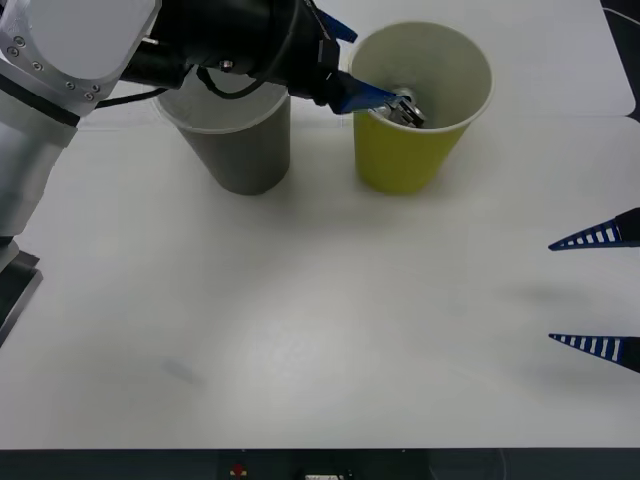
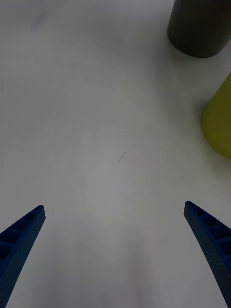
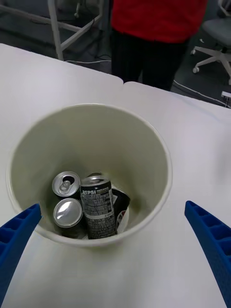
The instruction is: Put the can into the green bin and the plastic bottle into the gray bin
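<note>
Left gripper (image 1: 372, 97) hangs over the near-left rim of the green bin (image 1: 400, 160), fingers spread wide with nothing between them; the wrist view looks slantwise into the bin, one blue finger (image 3: 17, 236) at each side of the mouth. The can (image 3: 98, 207) lies inside the green bin, leaning among several other cans on the bottom, so the can half of the task reads as done. Step in hand, as judged: clear the arm from the bin and go on to the bottle. To do it well, lift the fingers straight up before swinging away, since the lower finger sits close to the rolled rim and a sideways pull could tip the light bin. The gray bin (image 1: 240, 150) stands just left of the green one, directly under the left forearm, so the retreat should stay high enough to pass its white rim. Pose: left arm reaches from the near left across the gray bin's mouth, wrist pitched down toward the far right. Right gripper (image 1: 600, 290) waits at the right edge of the table (image 1: 320, 330), fingers apart and empty, pointing left over bare surface well apart from both bins. I cannot make out a plastic bottle on the table or in the gray bin.
</note>
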